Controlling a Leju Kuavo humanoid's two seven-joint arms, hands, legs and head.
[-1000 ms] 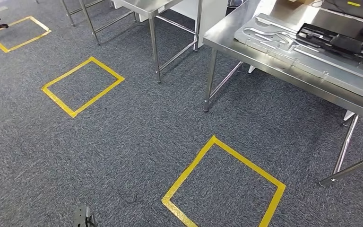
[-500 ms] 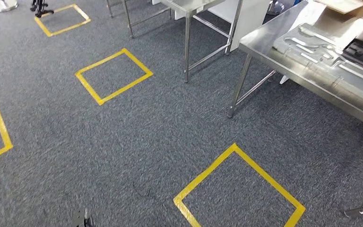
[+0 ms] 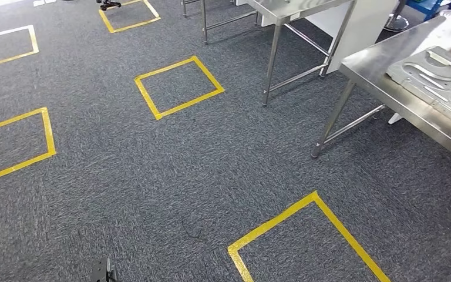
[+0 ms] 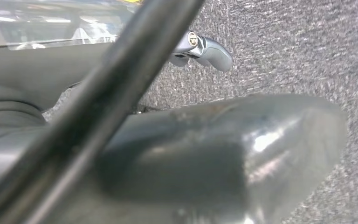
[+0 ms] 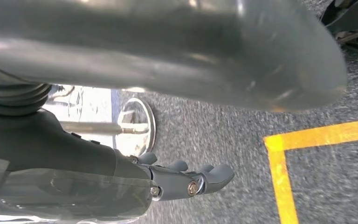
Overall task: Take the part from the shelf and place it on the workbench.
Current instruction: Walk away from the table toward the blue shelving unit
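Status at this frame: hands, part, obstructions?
Right hand empty, fingers apart; left hand unclear. Workbench at right carries a metal plate. Yellow floor squares ahead.

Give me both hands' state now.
Left hand: cannot be told; thumb and a dark bar block the view.
Right hand: open, holding nothing.

Floor: grey carpet, rough, matt, speckled weave. Yellow tape squares: smooth, slightly glossy. Desk: brushed steel top, shiny tubular metal legs. Flat panel on desk: dull silver metal. Right hand: glossy grey plastic, metal screws.
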